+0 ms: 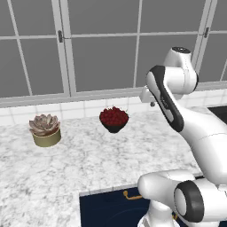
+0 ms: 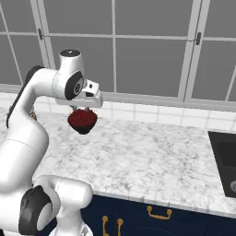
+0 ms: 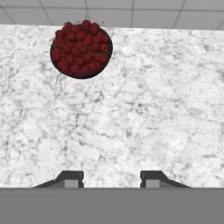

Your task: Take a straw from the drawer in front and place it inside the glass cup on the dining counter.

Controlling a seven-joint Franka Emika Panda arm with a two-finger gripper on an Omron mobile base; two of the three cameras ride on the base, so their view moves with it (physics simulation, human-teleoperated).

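A wide white and grey marble counter is seen under a row of big grey windows, with a strip of white tiles along the back. A dark bowl of red berries is set near the back of the counter, and a small pot plant is placed well to its left. A dark sink is sunk into the counter on the right. The gripper is held high above the marble, and its 2 fingertips are spread apart with nothing between them. The navy drawer with a brass handle is seen closed below the counter edge, well under the gripper.
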